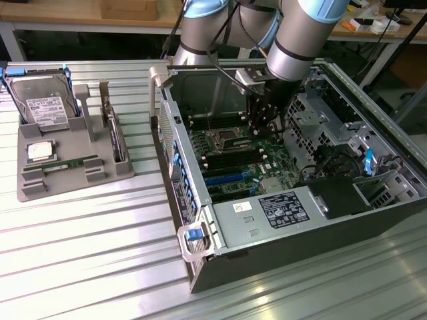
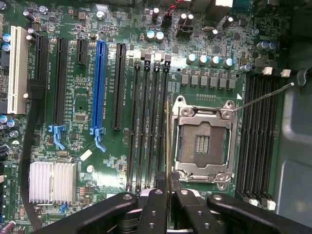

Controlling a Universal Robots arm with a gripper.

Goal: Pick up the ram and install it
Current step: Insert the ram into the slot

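Note:
The ram (image 2: pixel 168 146) shows edge-on as a thin green-gold strip, and my gripper (image 2: pixel 168 195) is shut on it between two black fingers (image 2: pixel 156 207). It hangs over the black memory slots (image 2: pixel 148 122), in line with the slot closest to the empty processor socket (image 2: pixel 202 141). Whether it touches the slot I cannot tell. In the exterior view my gripper (image 1: pixel 257 128) reaches down into the open computer case (image 1: pixel 200 260), just above the green motherboard (image 1: pixel 233 163).
A grey parts tray (image 1: pixel 67 181) on the exterior view's left holds a hard drive (image 1: pixel 43 107), a square silver chip (image 1: pixel 40 151) and a green stick (image 1: pixel 67 163). Drive cages and cables (image 1: pixel 333 153) crowd the case's right side. A second bank of slots (image 2: pixel 258 131) lies beyond the socket.

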